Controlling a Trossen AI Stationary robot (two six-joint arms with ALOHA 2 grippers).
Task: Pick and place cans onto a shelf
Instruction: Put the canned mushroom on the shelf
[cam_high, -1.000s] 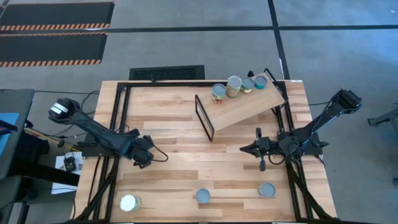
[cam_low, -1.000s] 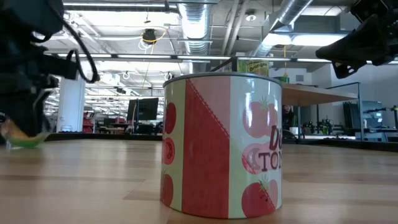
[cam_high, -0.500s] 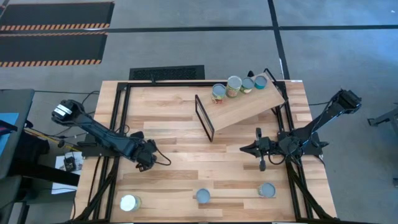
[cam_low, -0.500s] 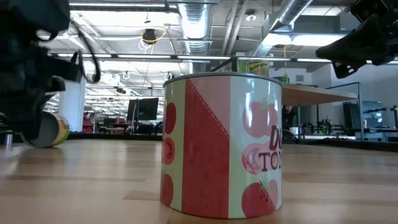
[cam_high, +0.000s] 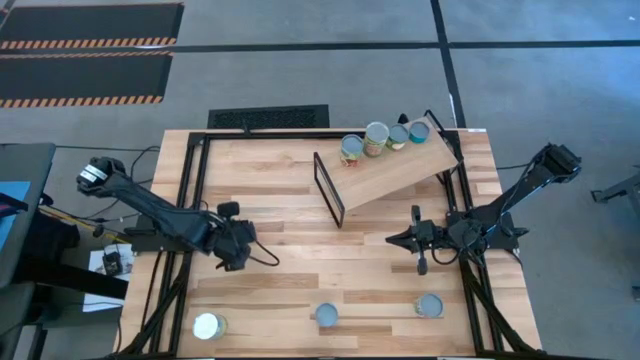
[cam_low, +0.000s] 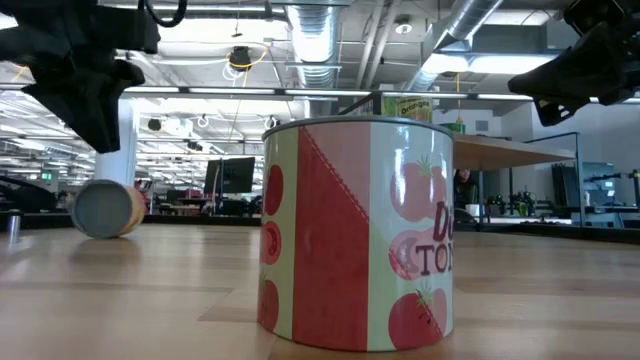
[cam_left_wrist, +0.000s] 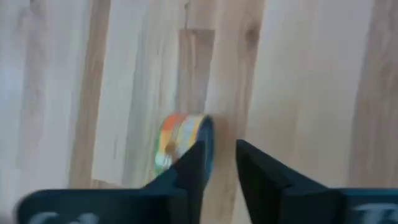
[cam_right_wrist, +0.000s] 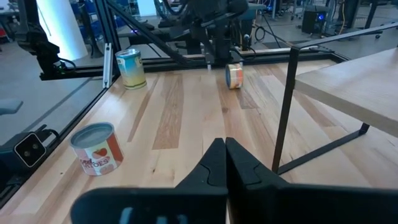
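While the left hand (cam_high: 238, 247) hovers above the left-centre of the wooden surface (cam_high: 280, 270), a small can with an orange and yellow label (cam_left_wrist: 180, 142) lies on its side just beneath it, free of the fingers. Seen from the left wrist, the two dark fingers (cam_left_wrist: 186, 171) stand slightly apart with a narrow gap between them, holding nothing; the tipped can lies just beyond one fingertip. The low view shows the same tipped can (cam_low: 103, 208) resting on the surface with its round grey end facing the camera, and the left hand (cam_low: 85, 95) raised above it. From the right wrist this can (cam_right_wrist: 234, 76) appears far across the surface, below the left arm.

The right hand (cam_high: 421, 243) hangs over the right side of the surface, near the lower edge of the shelf (cam_high: 385, 170); its fingers (cam_right_wrist: 214, 163) are pressed together and empty.

The shelf is a slanted light-wood board with a thin black frame (cam_high: 329, 188) at its left end. Four cans (cam_high: 376, 139) stand in a row along its far edge.

Three further cans stand upright along the near edge of the surface: a white-topped can (cam_high: 207, 326) at the left, a grey-topped can (cam_high: 326, 316) in the middle, and another grey-topped can (cam_high: 430, 305) at the right. The middle one fills the low view as a red-and-white tomato can (cam_low: 355, 235).
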